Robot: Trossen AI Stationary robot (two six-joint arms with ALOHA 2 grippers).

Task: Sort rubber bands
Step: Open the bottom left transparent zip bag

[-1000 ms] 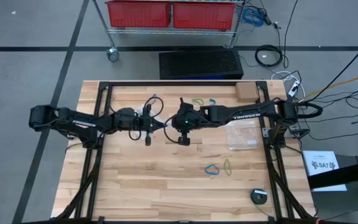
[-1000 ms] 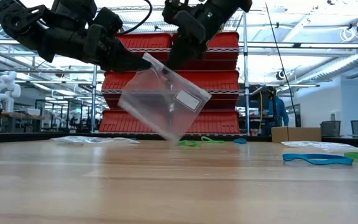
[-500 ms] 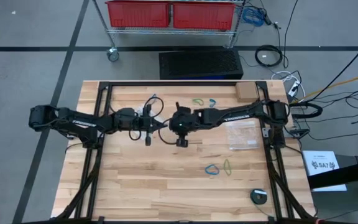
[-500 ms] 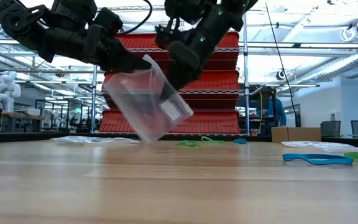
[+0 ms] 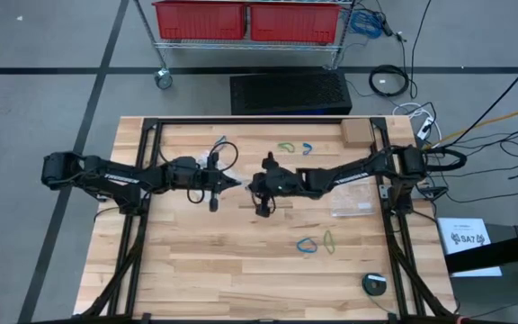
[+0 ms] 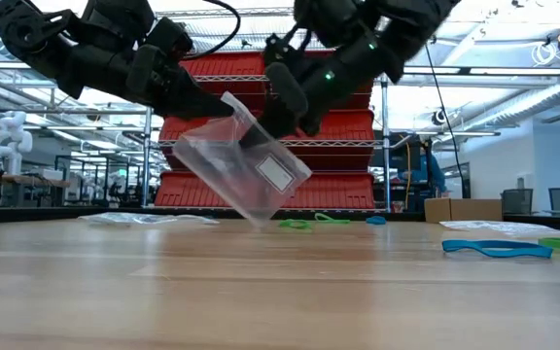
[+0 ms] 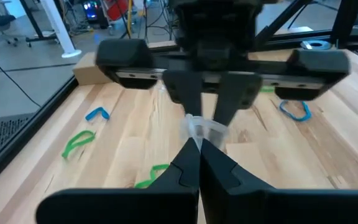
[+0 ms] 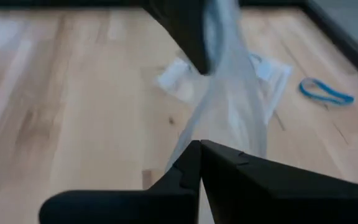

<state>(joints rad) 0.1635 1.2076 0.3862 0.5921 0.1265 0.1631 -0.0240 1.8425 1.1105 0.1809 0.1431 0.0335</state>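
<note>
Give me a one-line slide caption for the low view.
The left gripper pinches a clear plastic bag, the right one's shut fingers at its mouth, above the wooden table, rubber bands lying nearby.

blue and green rubber bands (image 5: 316, 244), clear bag (image 6: 241, 170)

Right claw (image 8: 199, 149): fingers pressed together, poking into the mouth of a clear plastic bag (image 8: 229, 106). Left claw (image 8: 185, 31): dark, gripping the same bag's far edge. Blue rubber band (image 8: 326, 91): flat on the wooden worktop (image 8: 73, 106), beyond the bag.
</note>
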